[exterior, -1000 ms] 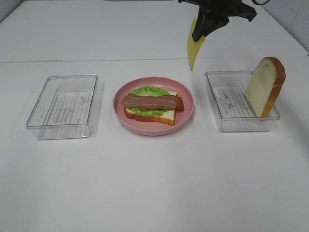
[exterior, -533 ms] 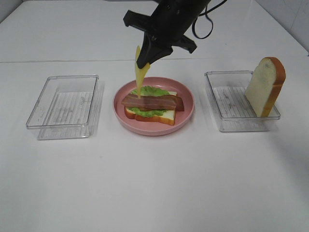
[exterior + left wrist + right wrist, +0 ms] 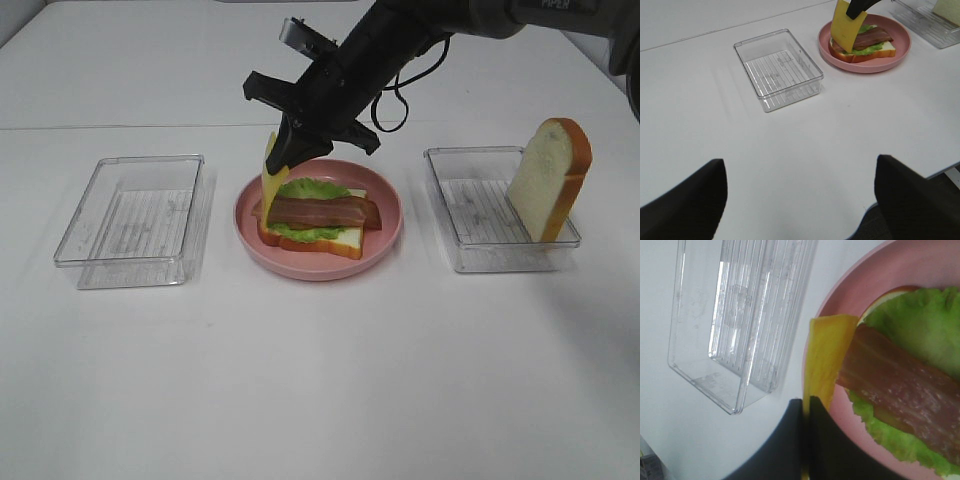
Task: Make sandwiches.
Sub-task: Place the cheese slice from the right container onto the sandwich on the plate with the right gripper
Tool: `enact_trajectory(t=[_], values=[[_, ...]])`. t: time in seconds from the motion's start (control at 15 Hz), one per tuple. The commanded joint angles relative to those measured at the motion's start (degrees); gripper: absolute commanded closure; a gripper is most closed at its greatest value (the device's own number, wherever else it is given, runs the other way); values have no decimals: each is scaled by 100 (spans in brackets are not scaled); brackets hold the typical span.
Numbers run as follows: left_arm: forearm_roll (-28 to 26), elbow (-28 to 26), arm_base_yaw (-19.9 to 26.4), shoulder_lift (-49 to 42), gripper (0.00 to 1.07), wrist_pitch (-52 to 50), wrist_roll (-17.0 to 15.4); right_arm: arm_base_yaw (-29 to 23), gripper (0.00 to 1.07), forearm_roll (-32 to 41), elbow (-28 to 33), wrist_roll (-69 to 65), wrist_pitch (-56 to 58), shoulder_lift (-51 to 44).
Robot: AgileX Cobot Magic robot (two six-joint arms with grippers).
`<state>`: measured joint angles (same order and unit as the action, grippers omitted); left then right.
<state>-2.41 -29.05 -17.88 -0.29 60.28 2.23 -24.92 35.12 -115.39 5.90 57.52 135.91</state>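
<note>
White table (image 3: 320, 390) | 2 trays (image 3: 135, 220) (image 3: 470, 215) | 1 plate (image 3: 320, 269) | 1 cheese (image 3: 274, 185) (in right gripper (image 3: 285, 157))

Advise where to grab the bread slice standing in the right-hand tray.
Pinch the bread slice near its rounded top, coming from above and squeezing the two flat faces. It stands on edge, leaning in the tray, so the top is free and the bottom sits behind the walls.

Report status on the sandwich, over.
Right end effector shut on cheese slice, hanging edge-down at the open sandwich's left end. Left end effector open, empty. Second bread slice leaning in right tray. Nothing in the way.
</note>
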Motion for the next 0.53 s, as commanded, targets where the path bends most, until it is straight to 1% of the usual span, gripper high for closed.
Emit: enact_trajectory(t=[0.07, 0.33, 0.4, 0.53], values=[[-17, 17, -11, -120, 29, -74, 11, 97, 107, -183, -29, 6, -115, 0], [-17, 17, -11, -120, 29, -74, 11, 229, 107, -315, -29, -132, -6, 0], [-17, 17, -11, -120, 29, -74, 11, 229, 107, -470, -29, -195, -6, 0], [-17, 17, -11, -120, 29, -74, 11, 229, 107, -1008, -29, -653, 115, 0]])
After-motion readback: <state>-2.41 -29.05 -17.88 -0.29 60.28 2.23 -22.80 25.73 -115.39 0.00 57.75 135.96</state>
